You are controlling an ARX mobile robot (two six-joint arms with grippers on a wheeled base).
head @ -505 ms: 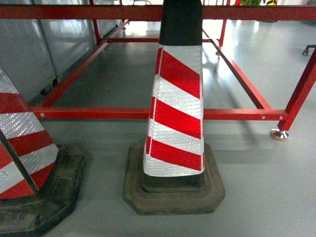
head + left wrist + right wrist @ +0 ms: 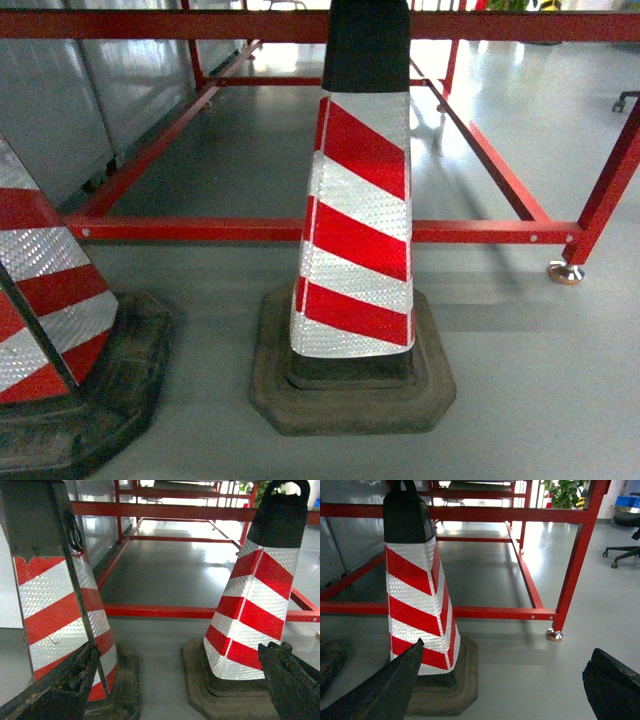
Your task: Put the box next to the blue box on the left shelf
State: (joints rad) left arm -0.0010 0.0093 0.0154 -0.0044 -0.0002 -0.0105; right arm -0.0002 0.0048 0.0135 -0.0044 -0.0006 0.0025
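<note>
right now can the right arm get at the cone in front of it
Probably yes: the right gripper has its jaws open and empty, and the striped cone stands just ahead on bare floor, nothing between them.

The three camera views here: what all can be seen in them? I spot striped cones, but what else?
Traffic cones: two, red and white stripes with black tops and bases, one centre, one at left edge, both on the floor.
Red metal frame: one, low rails behind the cones.
Grey floor: glossy.
Office chair: one, dark, far right.
Potted plant: one, green, background.
Left gripper: black fingers apart, empty.
Right gripper: black fingers apart, empty.
</note>
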